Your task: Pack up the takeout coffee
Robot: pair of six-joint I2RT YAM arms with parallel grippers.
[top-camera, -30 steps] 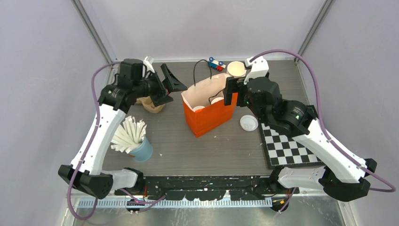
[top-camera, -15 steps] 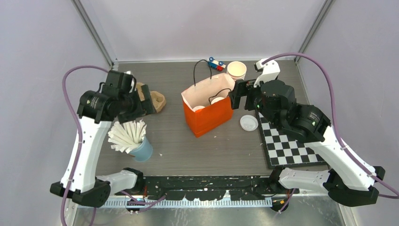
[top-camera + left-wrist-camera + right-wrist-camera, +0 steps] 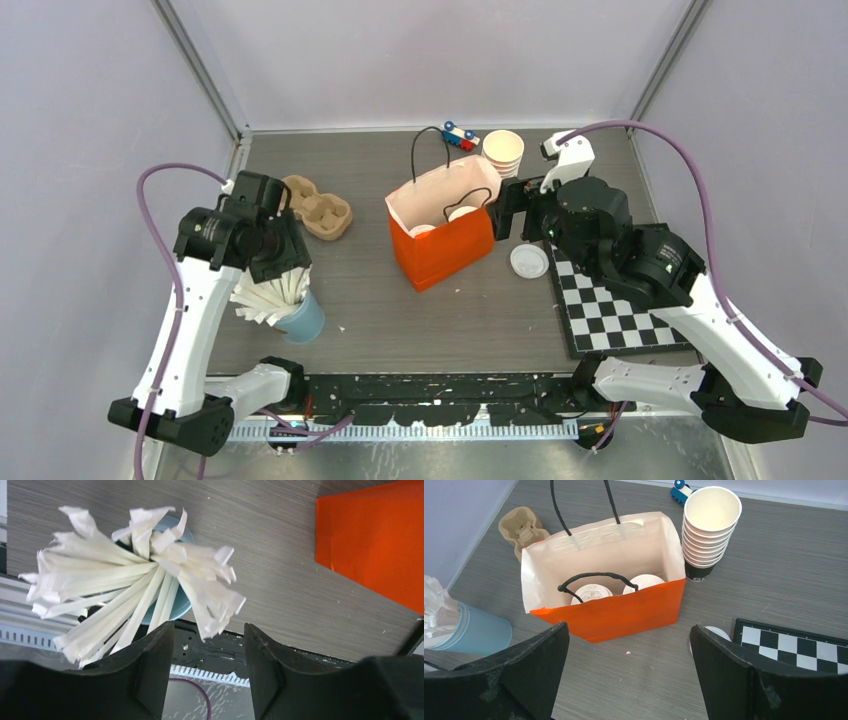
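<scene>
The orange paper bag [image 3: 440,245] stands open mid-table with two lidded takeout coffee cups inside, one at the left [image 3: 422,230] and one at the right [image 3: 462,213]. In the right wrist view both white lids [image 3: 591,593] [image 3: 644,582] show behind the bag's front wall [image 3: 624,612]. My right gripper [image 3: 507,212] is open and empty, just right of the bag, apart from it; its jaws [image 3: 629,627] stand wide. My left gripper [image 3: 283,258] is open and empty, above the blue cup of sticks, well left of the bag [image 3: 209,635].
A blue cup [image 3: 303,320] of white paper sticks [image 3: 125,580] stands front left. A cardboard cup carrier [image 3: 318,210] lies back left. A stack of lidless cups [image 3: 503,152] and a toy car [image 3: 460,135] stand behind the bag. A loose lid [image 3: 528,261] lies beside a checkerboard [image 3: 610,310].
My left arm has pulled back from the bag's left side toward the near left, over the stick cup, uncovering the cardboard carrier. My right gripper has backed slightly away from the bag.
</scene>
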